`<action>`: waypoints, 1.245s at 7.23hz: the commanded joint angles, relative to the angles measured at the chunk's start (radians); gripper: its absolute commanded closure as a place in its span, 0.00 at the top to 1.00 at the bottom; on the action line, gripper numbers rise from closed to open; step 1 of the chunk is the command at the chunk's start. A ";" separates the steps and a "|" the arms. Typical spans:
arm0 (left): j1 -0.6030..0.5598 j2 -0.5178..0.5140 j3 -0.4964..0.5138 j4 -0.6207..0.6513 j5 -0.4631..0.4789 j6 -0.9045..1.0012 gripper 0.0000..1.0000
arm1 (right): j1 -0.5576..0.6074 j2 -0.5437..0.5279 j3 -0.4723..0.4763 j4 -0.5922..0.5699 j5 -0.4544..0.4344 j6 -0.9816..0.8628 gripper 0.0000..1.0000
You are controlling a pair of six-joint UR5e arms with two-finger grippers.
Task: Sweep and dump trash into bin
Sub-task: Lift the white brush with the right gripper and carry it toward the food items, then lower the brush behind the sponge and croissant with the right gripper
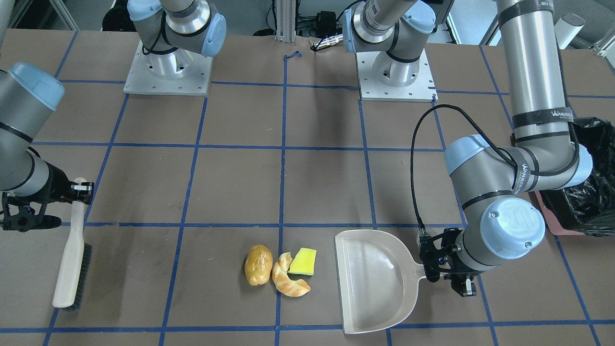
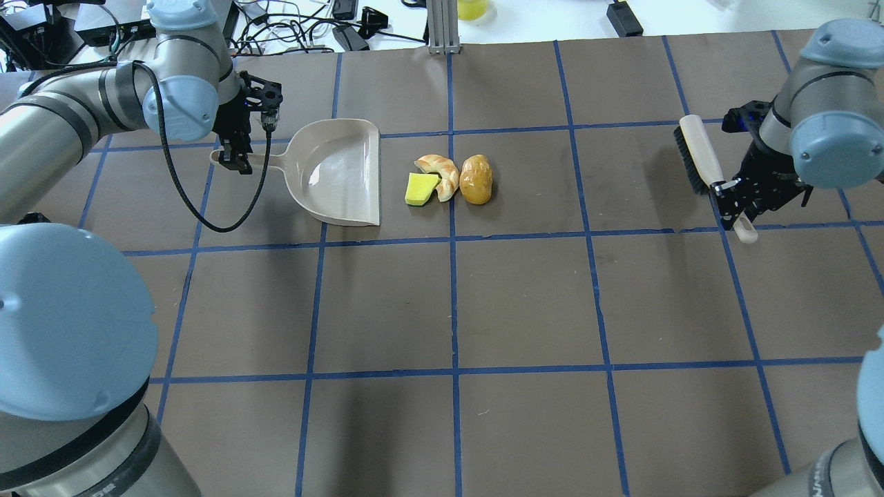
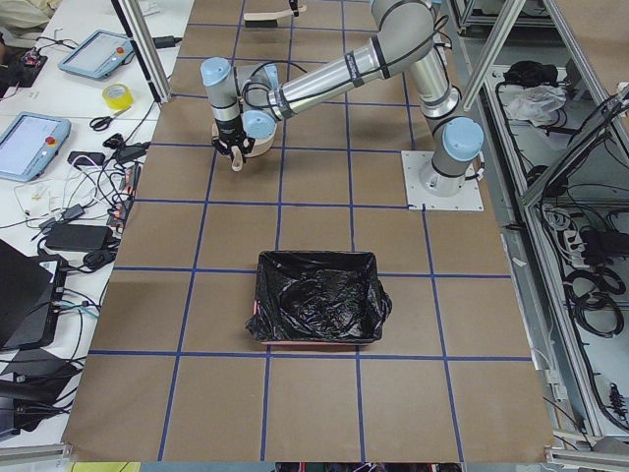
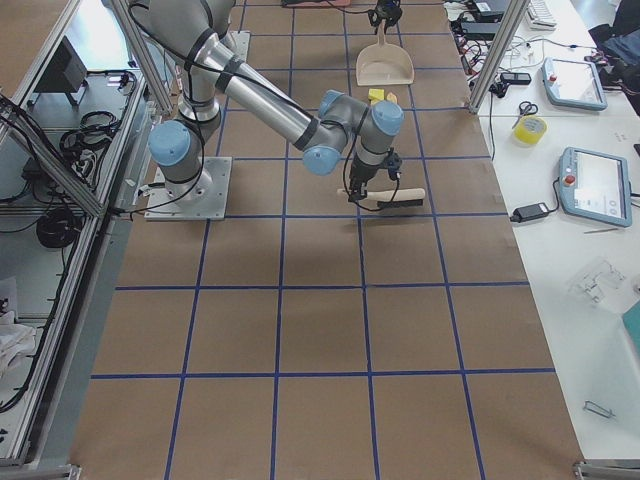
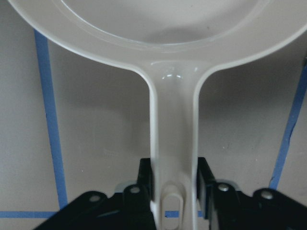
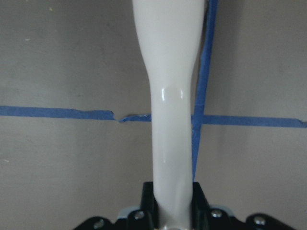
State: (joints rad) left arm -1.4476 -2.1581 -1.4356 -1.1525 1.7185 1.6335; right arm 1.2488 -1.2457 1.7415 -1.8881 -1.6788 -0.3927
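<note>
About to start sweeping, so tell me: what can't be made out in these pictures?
Bin: front-facing view, partly behind the left arm, cut by the right edge.
Bin's contents: exterior left, lost in bag folds.
Brush bristles: right wrist view, beyond the top edge.
Trash: exterior right, tiny, partly behind the right arm.

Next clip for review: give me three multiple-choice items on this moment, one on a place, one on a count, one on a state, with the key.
1. Where is the sponge wedge? A. on the table by the dustpan's open edge; B. inside the dustpan; C. held in the air.
2. How many trash pieces lie on the table? A. two; B. three; C. four.
3. The right gripper is: A. open and empty; B. shut on the dustpan's handle; C. shut on the brush's handle.
Key: 1 A, it lies just off the pan's lip. 2 B, potato, croissant and wedge. 3 C, the right wrist view shows it clamping the pale handle.
</note>
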 commanded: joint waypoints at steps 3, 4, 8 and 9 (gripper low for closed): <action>0.000 0.000 0.000 0.001 -0.003 -0.001 0.07 | 0.317 0.020 -0.095 0.107 0.014 0.436 0.07; 0.000 0.000 -0.002 0.001 -0.003 0.000 0.07 | 0.395 0.038 -0.109 0.110 0.055 0.551 0.03; 0.000 -0.002 0.000 0.001 -0.003 -0.001 0.07 | 0.566 0.092 -0.135 0.112 0.106 0.764 0.01; 0.000 -0.002 0.000 -0.001 0.001 -0.009 0.07 | 0.577 0.094 -0.135 0.112 0.129 0.803 0.01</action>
State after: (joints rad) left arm -1.4481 -2.1597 -1.4359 -1.1524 1.7159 1.6304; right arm 1.7989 -1.1593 1.6072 -1.7776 -1.5710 0.3595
